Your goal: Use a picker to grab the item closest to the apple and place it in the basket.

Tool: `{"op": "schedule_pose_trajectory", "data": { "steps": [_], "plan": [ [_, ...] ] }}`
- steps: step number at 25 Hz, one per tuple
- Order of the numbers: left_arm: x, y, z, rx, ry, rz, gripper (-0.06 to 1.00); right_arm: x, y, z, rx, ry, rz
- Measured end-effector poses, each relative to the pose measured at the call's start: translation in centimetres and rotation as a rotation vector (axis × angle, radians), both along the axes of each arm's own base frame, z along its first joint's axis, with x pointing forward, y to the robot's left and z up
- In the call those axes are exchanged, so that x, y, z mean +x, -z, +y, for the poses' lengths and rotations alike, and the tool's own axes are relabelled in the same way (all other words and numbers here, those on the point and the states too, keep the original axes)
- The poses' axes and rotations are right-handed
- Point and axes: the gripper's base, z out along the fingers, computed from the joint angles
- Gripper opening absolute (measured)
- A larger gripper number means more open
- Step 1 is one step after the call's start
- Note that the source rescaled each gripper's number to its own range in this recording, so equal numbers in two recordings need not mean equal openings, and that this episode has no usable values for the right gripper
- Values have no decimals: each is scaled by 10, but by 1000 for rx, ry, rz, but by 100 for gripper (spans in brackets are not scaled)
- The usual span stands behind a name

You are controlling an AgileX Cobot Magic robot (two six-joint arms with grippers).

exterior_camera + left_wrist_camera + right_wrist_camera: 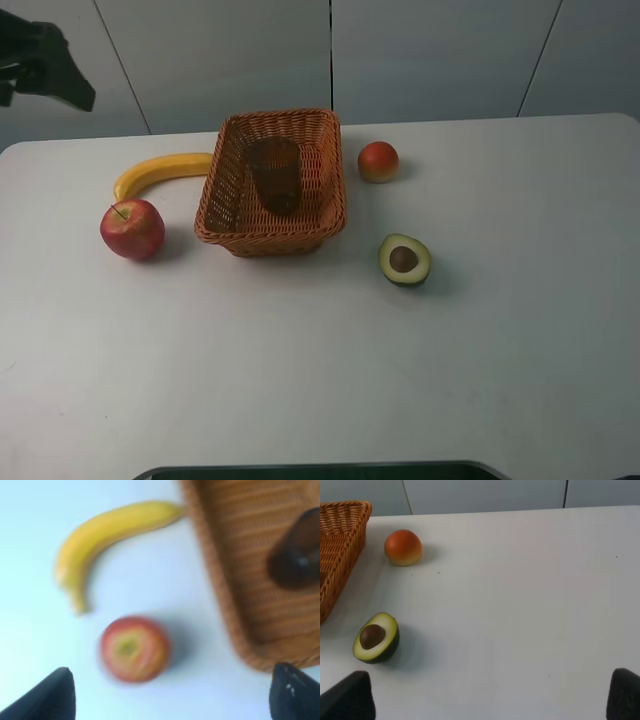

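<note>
Hanging above the table (450, 380) with its jaws spread wide, the left gripper (175, 700) holds nothing and touches nothing; its 2 dark fingertips (52, 697) stand far apart, and the blurred wrist view shows bare tabletop between them. The apple (134, 649) lies just ahead of that gap, free of both tips.

The banana (160, 172) is the thing nearest the apple (132, 228). It lies flat on the table just behind the apple, with its narrow stem end close to the apple but apart from it. Its other end reaches the left wall of the basket (215, 215). Whether that end touches the wicker I cannot tell. In the left wrist view the banana (107, 530) curves from near the apple toward the basket (225, 595).

A dark cup (275, 175) stands inside the basket. On the basket's right side, an orange-red round fruit (378, 161) sits near its far corner, and a halved avocado (404, 259) lies cut side up, pit showing, near its front corner.

The right gripper (485, 700) is likewise wide open and holds nothing. Its 2 fingertips (347, 697) are well apart over bare table, short of the avocado (376, 637) and well clear of the round fruit (403, 547).

In the high view 1 dark arm part (45, 65) shows at the upper left, above the table's back edge.
</note>
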Motion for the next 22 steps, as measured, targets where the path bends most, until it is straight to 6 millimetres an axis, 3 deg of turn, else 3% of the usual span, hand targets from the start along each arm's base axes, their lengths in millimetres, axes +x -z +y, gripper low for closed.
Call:
{"op": "schedule_pose_trajectory", "data": {
  "steps": [3, 10, 17, 22],
  "plan": [
    [-39, -13, 19, -13, -51, -73, 99, 0, 0, 0, 0, 0, 0],
    [-131, -39, 37, -54, -61, -264, 99, 0, 0, 0, 0, 0, 0],
    [-195, -27, 48, -68, -68, -330, 99, 0, 0, 0, 0, 0, 0],
    [-224, -11, 54, -77, -72, -370, 99, 0, 0, 0, 0, 0, 0]
  ]
}}
